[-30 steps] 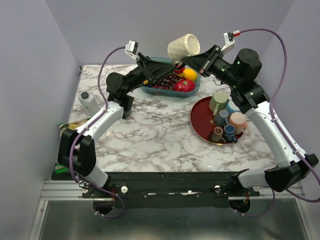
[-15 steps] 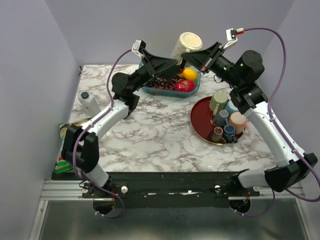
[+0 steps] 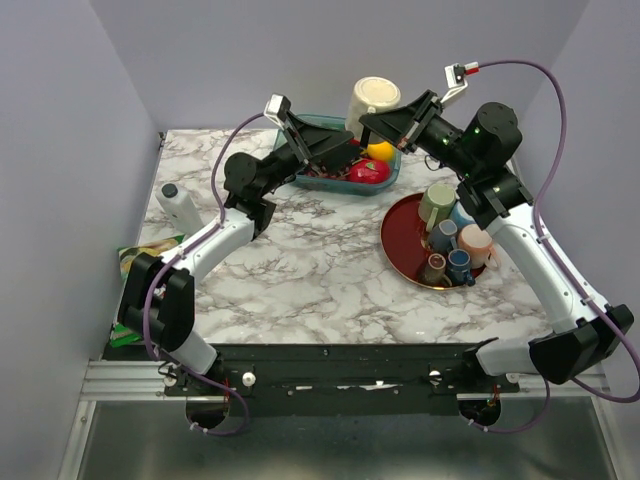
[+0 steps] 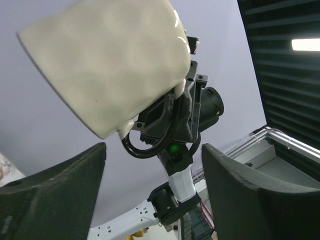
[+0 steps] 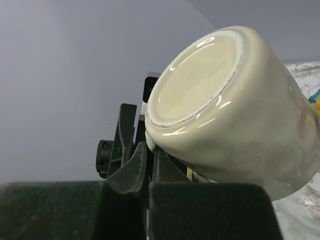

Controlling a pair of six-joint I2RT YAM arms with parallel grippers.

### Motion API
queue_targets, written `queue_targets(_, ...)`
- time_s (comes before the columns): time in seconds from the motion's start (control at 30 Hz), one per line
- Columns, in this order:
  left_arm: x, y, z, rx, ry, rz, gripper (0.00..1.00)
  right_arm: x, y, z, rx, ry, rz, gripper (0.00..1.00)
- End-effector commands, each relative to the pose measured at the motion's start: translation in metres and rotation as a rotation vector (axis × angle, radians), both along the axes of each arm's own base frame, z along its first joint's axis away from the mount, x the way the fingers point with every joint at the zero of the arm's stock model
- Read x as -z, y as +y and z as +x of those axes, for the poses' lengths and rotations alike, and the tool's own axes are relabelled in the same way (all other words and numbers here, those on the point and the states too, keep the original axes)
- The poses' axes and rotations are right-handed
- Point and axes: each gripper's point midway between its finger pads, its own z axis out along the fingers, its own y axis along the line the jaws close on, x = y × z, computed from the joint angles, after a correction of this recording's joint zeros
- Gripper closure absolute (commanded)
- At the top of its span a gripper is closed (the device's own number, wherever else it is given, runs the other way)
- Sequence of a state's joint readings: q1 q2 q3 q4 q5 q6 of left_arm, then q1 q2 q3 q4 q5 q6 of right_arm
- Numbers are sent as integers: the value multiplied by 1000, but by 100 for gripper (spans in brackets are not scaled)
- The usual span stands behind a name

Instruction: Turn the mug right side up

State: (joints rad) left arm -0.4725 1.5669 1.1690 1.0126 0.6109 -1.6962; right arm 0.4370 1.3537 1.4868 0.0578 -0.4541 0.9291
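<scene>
A cream mug hangs in the air over the back of the table, tilted, its base turned up toward the top camera. My right gripper is shut on the mug's handle; in the right wrist view the mug fills the frame above the closed jaws of this gripper. My left gripper is open just left of and below the mug. In the left wrist view its fingers stand wide apart under the mug, not touching it.
A teal basket of fruit sits at the back, beneath the mug. A red tray with several mugs lies at the right. A white bottle and a green packet are at the left edge.
The left gripper has moved slightly right, with its jaws slightly narrower. The right gripper has turned the mug so its base faces more upward.
</scene>
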Motion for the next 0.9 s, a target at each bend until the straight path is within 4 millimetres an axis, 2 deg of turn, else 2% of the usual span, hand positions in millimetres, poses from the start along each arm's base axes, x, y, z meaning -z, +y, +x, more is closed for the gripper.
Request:
queue_targets(0.0,-6,8,-8,23,38,-51,10,-30,-4,-10,1,-148,26,99)
queue_targets(0.07,-7,7,-8,40,69,-59,7,-32,-3,-10,-5,-172,36,99)
queue_targets(0.13,-8,6,-7,43,90,-67,5,-27,0,-7,-16,-167,41,99)
queue_targets(0.33,-19,2,-8,89,113,-135,5,-25,6,-5,-48,-195,75,99)
queue_targets(0.63,-21,-6,0,152,190,-218,6,-18,10,-4,-73,-226,102,99)
queue_targets(0.87,-7,3,13,101,250,-244,9,-10,8,-7,-71,-228,95,99)
